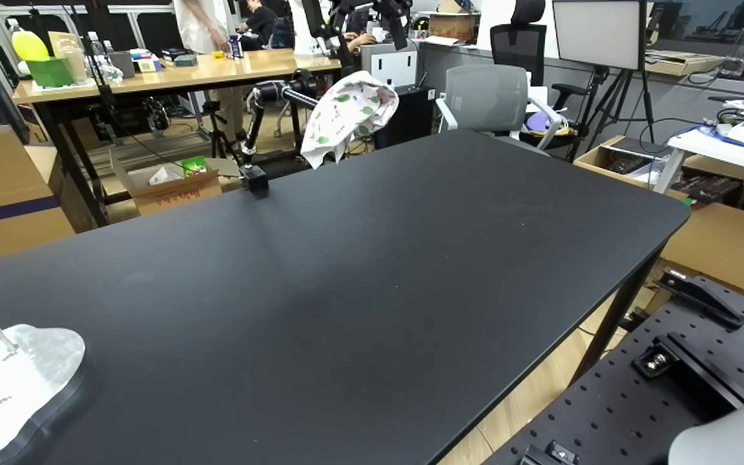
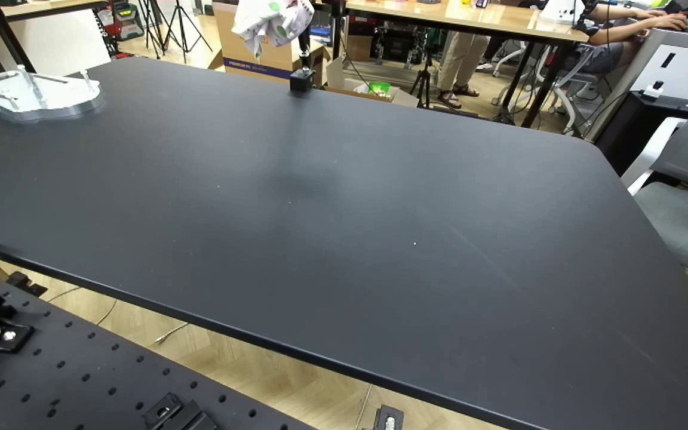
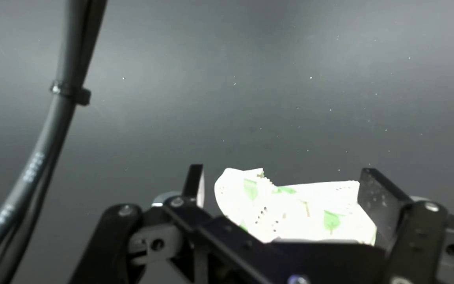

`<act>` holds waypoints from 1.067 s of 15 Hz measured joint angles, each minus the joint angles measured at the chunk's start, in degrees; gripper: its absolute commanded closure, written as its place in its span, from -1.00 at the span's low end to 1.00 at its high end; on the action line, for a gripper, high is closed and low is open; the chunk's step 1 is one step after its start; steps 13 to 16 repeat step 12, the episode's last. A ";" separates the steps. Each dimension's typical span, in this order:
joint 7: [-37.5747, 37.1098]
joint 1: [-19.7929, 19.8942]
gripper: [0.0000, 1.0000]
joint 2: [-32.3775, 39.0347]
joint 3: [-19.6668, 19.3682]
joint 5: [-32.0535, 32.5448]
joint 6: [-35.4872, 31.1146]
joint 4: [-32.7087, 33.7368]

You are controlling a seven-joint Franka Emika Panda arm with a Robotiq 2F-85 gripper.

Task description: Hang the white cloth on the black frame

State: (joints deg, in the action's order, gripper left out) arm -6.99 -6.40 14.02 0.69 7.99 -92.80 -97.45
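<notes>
Nearest me I have one perforated plate point(image 1: 604, 413), then one dark worktop point(image 1: 346, 290) stretching away from it. Toward one end, in both exterior views, lies one white board point(image 2: 60, 98); I count at least three pegs point(image 2: 86, 80) standing on it. My wrist view gives me one tool point(image 3: 282, 177), released, its two fingers point(image 3: 380, 201) well apart. The single white cloth point(image 3: 294, 213), printed with green leaves, shows between them; whether it brushes either one I can't tell. In an exterior view it drapes over one black frame point(image 1: 255, 129), whose base block point(image 1: 254, 179) sits at the worktop's far edge. Past that edge I see one box point(image 1: 178, 196) with spread flaps, holding one green packet point(image 1: 195, 166) and something white point(image 1: 164, 175). Another carton point(image 1: 595, 155), off to the side, holds items point(image 1: 624, 161) too jumbled to count. Farther back, on one wooden desk point(image 1: 243, 66), stands one green container point(image 1: 50, 73); one yellow rounded object point(image 1: 30, 46) shows above it, but I can't make out whether it sits inside.
</notes>
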 measured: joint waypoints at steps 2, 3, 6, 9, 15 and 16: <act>0.30 0.08 -1.00 -0.50 0.13 -0.11 0.00 0.00; 0.42 0.13 -1.00 -0.71 0.17 -0.15 0.00 0.00; 0.75 0.34 -1.00 -1.09 0.20 -0.22 0.00 0.00; 1.14 0.56 -1.00 -1.18 0.21 -0.29 0.00 -0.01; 1.23 0.60 -1.00 -1.18 0.22 -0.32 0.00 -0.01; 1.23 0.60 -1.00 -1.18 0.22 -0.32 0.00 -0.01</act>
